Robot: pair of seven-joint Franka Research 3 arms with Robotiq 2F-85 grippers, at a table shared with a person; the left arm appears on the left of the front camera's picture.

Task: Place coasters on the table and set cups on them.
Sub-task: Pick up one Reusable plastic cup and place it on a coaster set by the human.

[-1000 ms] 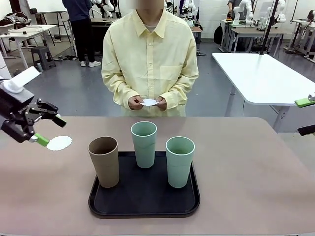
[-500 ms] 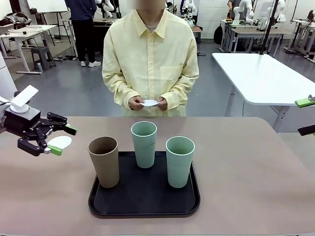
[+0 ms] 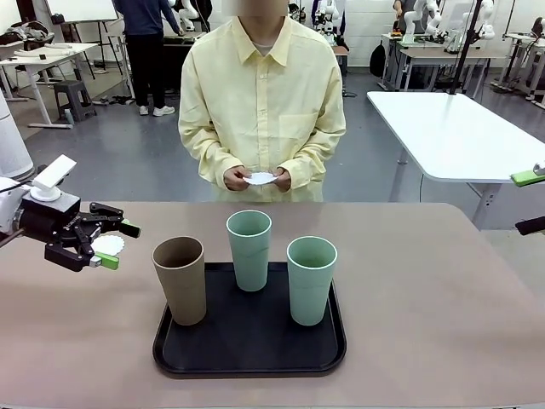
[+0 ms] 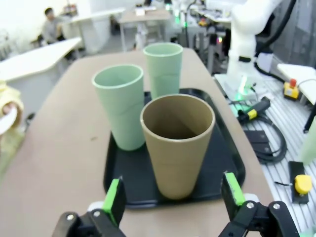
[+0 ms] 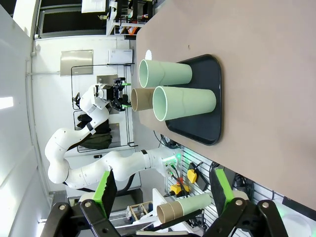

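Note:
One lacy white coaster (image 3: pixel 108 244) lies on the beige table (image 3: pixel 426 298), left of the black tray (image 3: pixel 249 345). My left gripper (image 3: pixel 117 245) hangs open high above the table, in front of that coaster, fingers pointing at the brown cup (image 3: pixel 180 279). In the left wrist view the brown cup (image 4: pixel 177 143) stands straight ahead of the open left gripper (image 4: pixel 173 191), with both green cups (image 4: pixel 121 106) (image 4: pixel 163 66) behind it. The two green cups (image 3: pixel 249 250) (image 3: pixel 312 279) stand upright on the tray. My right gripper (image 3: pixel 530 202) stays open at the right edge. The person's hands hold more coasters (image 3: pixel 260 178).
All three cups stand close together on the tray (image 4: pixel 224 158), the brown one at its left side. A white-topped table (image 3: pixel 451 128) stands behind at the right. The right wrist view shows the open right gripper (image 5: pixel 163 190) far from the tray (image 5: pixel 212 98).
My left gripper has swung right and down, from beside the coaster to in front of it, turning level towards the brown cup. The coaster, cups and right arm have not moved.

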